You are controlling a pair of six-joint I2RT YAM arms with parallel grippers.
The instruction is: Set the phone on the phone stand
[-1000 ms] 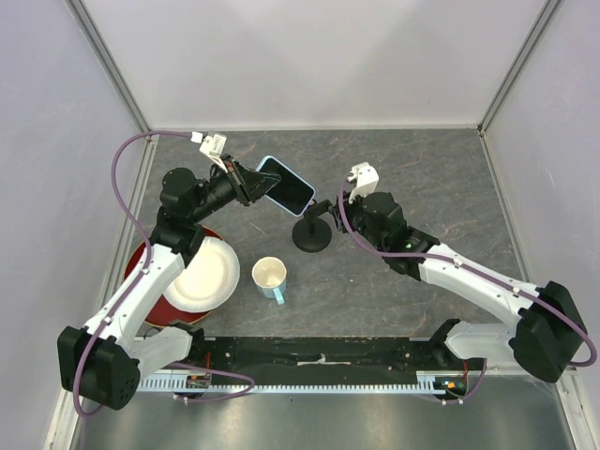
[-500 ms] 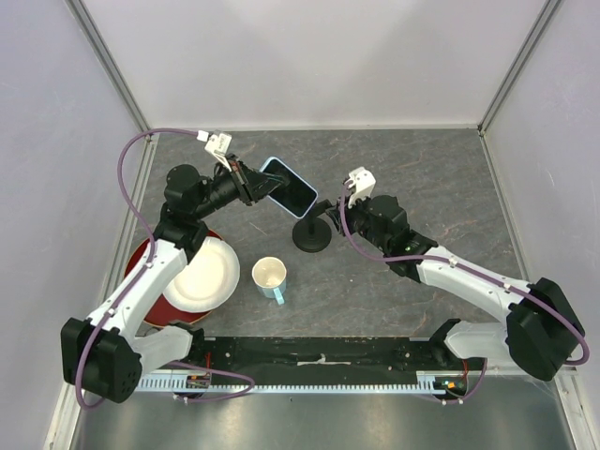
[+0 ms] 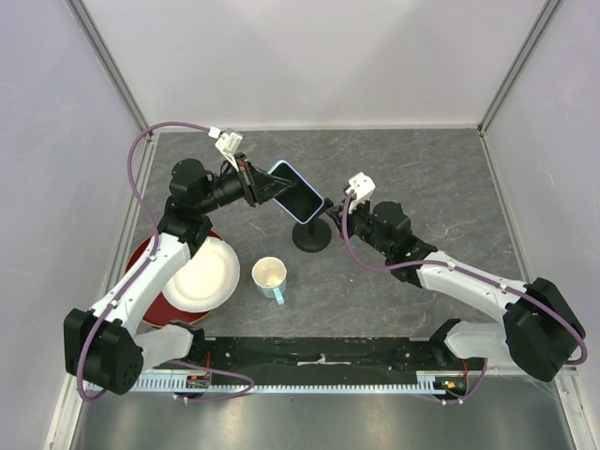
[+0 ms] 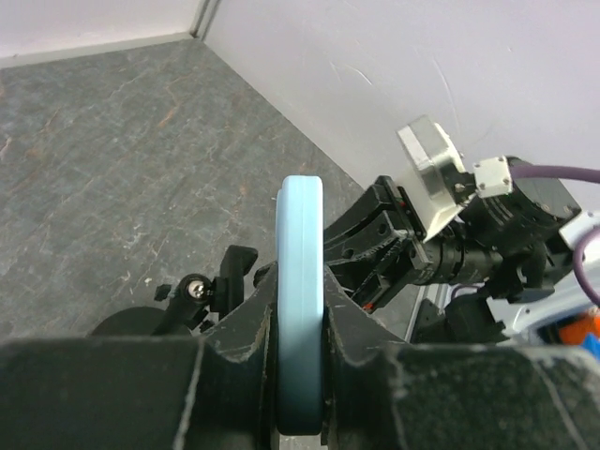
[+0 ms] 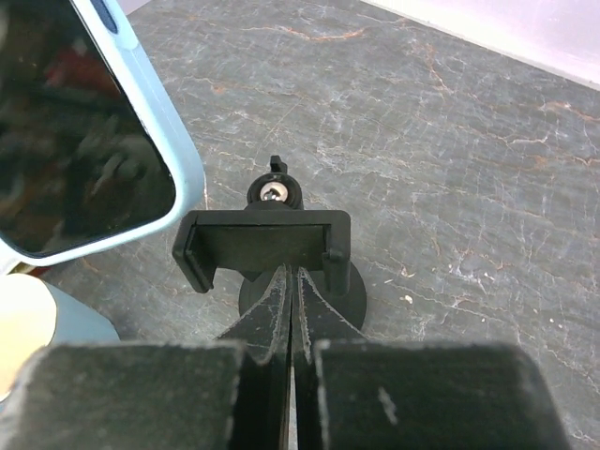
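Observation:
The phone, black screen with a light blue case, is held tilted in the air just up-left of the phone stand. My left gripper is shut on the phone's left end. In the left wrist view the phone's blue edge stands clamped in that gripper. My right gripper is shut at the stand's right side. In the right wrist view its tips meet at the lower edge of the stand's clamp holder, with nothing seen between them. The phone hangs up-left of the clamp.
A white cup with a light blue handle stands in front of the stand. A white plate lies on a red plate at the left. Grey walls close the table at the back and both sides.
My left gripper has carried the phone to the right and a little nearer, close to the stand's top. My right wrist has swung right while its tips stayed at the stand.

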